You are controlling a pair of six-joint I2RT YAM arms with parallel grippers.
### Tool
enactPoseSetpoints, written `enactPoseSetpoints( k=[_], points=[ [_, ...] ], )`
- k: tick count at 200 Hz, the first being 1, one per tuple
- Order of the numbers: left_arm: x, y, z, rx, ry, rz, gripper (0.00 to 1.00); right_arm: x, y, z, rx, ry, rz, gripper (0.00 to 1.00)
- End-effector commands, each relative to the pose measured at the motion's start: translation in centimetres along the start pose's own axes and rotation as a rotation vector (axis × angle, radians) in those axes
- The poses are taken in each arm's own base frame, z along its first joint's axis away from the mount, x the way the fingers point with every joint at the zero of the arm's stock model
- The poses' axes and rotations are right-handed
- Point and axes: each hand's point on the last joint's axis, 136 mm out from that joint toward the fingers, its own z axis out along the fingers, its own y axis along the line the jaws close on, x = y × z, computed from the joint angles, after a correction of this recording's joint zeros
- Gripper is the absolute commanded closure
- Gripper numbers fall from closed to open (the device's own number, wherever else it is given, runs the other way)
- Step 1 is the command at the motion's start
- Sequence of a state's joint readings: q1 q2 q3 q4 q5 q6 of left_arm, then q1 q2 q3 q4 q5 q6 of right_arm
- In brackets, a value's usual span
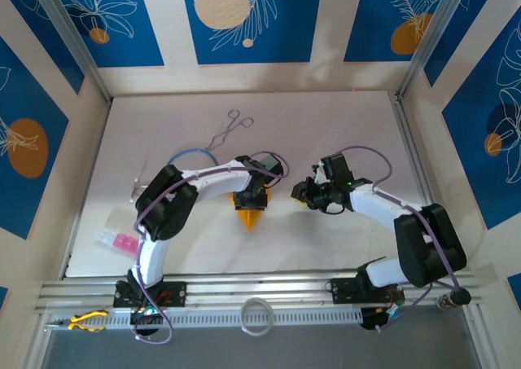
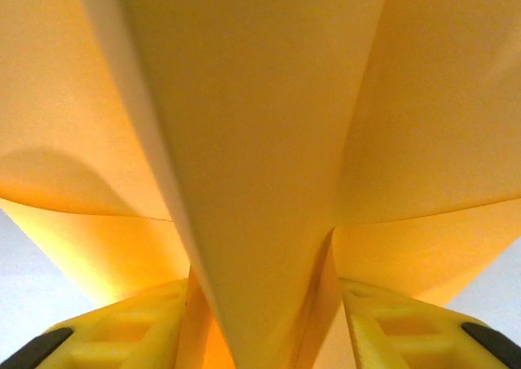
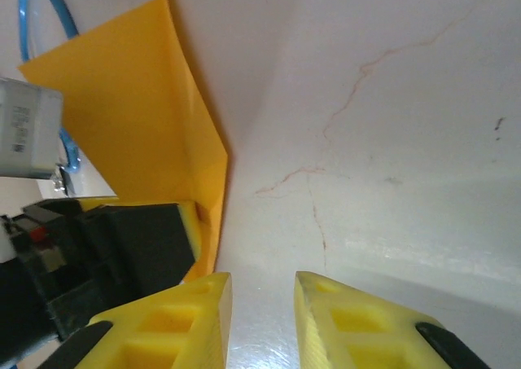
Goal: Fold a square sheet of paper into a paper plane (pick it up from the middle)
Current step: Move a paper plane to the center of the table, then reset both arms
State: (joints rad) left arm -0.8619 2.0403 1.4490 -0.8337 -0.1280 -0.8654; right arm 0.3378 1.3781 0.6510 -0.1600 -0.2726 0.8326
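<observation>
Looks folded already into a plane near the tabletop's middle. Straddled by parted left fingers; watched by narrow, empty right fingers alongside. Probably leaves only letting go.

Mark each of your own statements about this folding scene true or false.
1. The folded orange paper stands between the fingers of the left gripper. True.
2. The right gripper grips the paper. False: its jaws stand apart over bare table, and the paper lies off to its left.
3. A pink slip lies on the table, left of the paper. True.
4. The scissor-handled metal tool lies at the near edge beside the right gripper. False: it lies toward the far side, beyond the left gripper.
</observation>
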Motion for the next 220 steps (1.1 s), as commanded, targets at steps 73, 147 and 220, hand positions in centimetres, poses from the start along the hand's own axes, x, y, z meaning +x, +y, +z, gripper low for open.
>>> enactPoseSetpoints(
  k=[73,147,220],
  points=[
    [-2.2,-0.3,-3.0,0.002,-0.099,-0.059,0.53,-1.1,-0.2,-4.3,0.039,-0.109,-0.075,0.65],
    [-2.8,0.2,-5.9,0.035,-0.144,-0.030,0.49,-3.6,0.3,-8.6,0.084,-0.275,-0.127,0.54],
    [-8.9,10.4,-16.1,-0.132,-0.661,0.074,0.07,-14.3,-3.8,-13.8,0.562,-0.793,-0.500,0.01]
  ],
)
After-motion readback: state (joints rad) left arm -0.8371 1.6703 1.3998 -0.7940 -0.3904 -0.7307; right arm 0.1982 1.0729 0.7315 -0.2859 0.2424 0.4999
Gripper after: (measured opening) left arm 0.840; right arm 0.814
